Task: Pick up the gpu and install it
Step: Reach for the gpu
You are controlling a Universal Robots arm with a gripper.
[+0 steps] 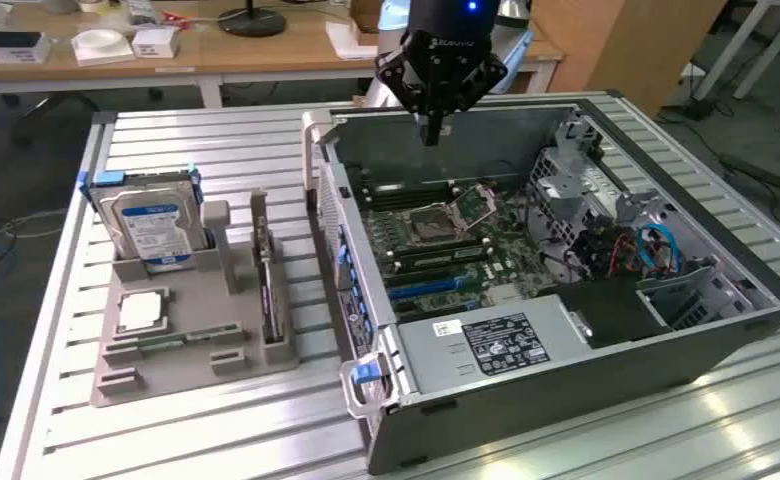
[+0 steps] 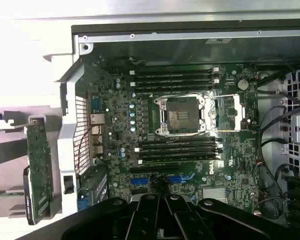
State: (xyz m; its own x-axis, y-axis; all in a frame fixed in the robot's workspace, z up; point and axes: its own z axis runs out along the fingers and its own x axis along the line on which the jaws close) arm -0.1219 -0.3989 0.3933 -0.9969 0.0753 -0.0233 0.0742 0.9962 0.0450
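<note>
Toward the exterior view's left, past the hard drive (image 1: 150, 225), the gpu (image 1: 267, 288) is standing on edge in the gray holder (image 1: 190, 375), its long axis running alongside the side wall of the computer case (image 1: 537, 400). To its right, the gripper (image 1: 430, 128) is hovering clenched and empty above the case's open interior, with that wall rising between them and open air overhead.

We make out one brand for sure: "DELL", white print on the motherboard (image 2: 115, 125), next to the black RAM slots (image 2: 177, 150). On the gripper (image 1: 430, 135) body we see pale lettering, prob. "ROBOTIQ", not fully legible. The PSU label (image 1: 497, 340) has white txt + cert. marks, too small for us to read. The hard drive (image 1: 157, 222) has a blue/white sticker, print illegible.
</note>
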